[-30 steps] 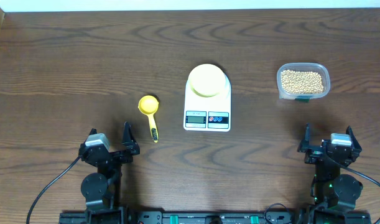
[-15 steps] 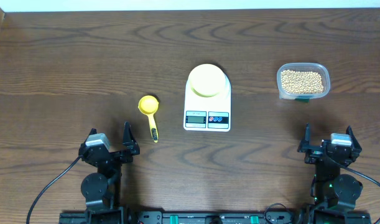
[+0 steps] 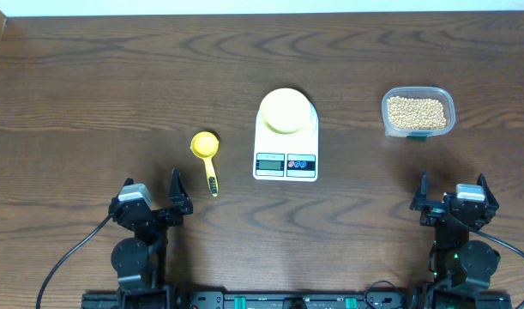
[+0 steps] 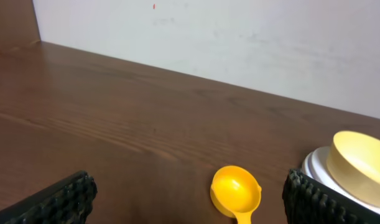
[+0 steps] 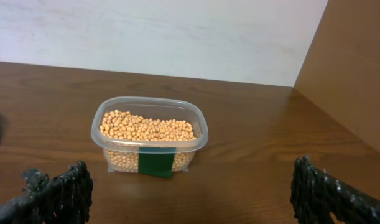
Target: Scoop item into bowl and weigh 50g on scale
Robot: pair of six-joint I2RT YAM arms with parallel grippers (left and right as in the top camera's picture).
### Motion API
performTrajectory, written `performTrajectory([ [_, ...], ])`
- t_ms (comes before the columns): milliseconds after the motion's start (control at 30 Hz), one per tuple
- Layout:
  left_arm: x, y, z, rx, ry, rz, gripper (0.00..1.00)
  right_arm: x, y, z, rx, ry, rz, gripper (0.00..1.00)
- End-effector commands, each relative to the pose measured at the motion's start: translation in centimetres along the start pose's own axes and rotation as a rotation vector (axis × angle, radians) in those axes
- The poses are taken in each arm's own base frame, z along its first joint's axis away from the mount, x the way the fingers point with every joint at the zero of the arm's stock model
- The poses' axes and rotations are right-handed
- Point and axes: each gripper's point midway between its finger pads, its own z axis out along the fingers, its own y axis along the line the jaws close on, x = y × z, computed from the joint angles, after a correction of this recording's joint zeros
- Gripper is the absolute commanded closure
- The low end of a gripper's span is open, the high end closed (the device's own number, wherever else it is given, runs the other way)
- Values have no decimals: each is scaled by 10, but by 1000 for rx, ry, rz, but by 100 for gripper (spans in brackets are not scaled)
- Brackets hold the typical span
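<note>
Centrally on wood-grain table: 1 white rect. scale, 1 round pale-yellow bowl atop. Tan beans fill 1 clear tub nr right edge. L gripper, R gripper: jaws released.

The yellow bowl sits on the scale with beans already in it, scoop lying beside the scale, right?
No: the bowl on the scale is empty, as the overhead view shows; the beans are in the clear tub. The scoop does lie beside the scale.
</note>
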Motion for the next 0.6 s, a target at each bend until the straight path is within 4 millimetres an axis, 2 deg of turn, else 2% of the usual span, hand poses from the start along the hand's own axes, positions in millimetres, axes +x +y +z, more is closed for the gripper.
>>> performTrajectory([
  [0, -3, -2, -1, 4, 21, 18, 2, 1, -1, 0, 5, 0, 10, 1],
  [233, -16, -4, -1, -8, 89, 31, 2, 1, -1, 0, 5, 0, 10, 1],
  [567, -32, -6, 19, -26, 208, 48, 2, 1, -1, 0, 5, 0, 10, 1],
])
